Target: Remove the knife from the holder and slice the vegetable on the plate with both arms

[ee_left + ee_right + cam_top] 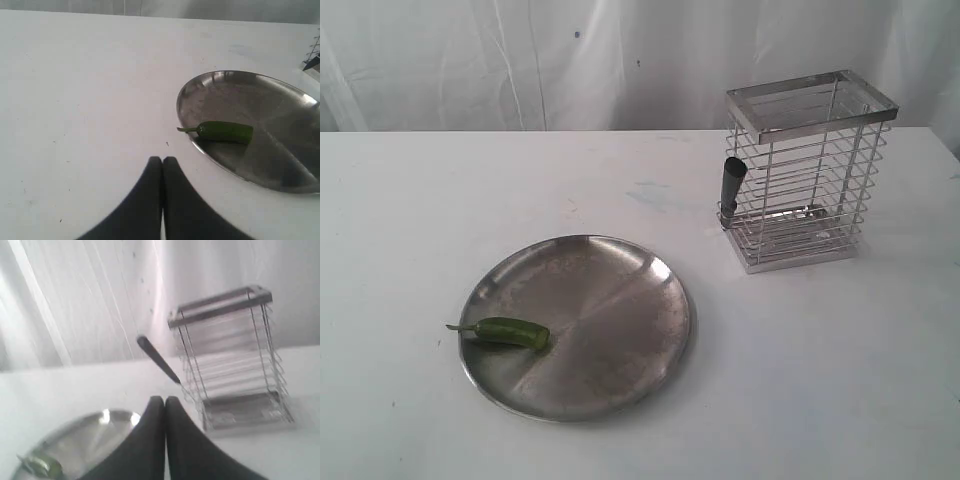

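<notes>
A green chili pepper, the vegetable [510,332] [224,131] [40,465], lies on the left part of the round steel plate [620,300] [280,110] [85,440]. The silver wire holder [810,175] [232,365] stands at the back right. The knife's black handle [731,185] [157,359] sticks out through the holder's left side; its blade is hidden among the bars. Neither arm shows in the exterior view. My left gripper [162,160] is shut and empty, over bare table short of the plate's rim. My right gripper [165,399] is shut and empty, in front of the holder and below the handle.
The white table [840,380] stretches around the plate and holder. A white curtain [520,60] hangs behind the table's far edge. A faint bluish stain [655,192] marks the tabletop between plate and holder.
</notes>
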`<action>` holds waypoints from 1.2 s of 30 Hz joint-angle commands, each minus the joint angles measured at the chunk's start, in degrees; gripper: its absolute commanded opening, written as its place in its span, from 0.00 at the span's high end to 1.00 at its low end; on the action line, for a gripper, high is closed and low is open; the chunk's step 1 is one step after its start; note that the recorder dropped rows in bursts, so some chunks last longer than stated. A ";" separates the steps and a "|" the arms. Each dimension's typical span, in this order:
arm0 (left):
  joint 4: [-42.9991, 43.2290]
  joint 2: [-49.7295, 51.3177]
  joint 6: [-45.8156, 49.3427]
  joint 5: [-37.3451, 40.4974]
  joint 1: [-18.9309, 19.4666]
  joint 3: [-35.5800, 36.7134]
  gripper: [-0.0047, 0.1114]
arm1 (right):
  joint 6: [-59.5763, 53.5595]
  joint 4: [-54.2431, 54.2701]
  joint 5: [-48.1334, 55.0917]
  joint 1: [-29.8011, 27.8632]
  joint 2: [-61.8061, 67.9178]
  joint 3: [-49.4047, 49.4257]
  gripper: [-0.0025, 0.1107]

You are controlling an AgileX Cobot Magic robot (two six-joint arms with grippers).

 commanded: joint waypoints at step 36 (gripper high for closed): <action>-0.19 -0.29 -0.25 0.03 0.16 0.28 0.96 | -28.52 5.54 48.57 6.76 62.36 -62.86 0.49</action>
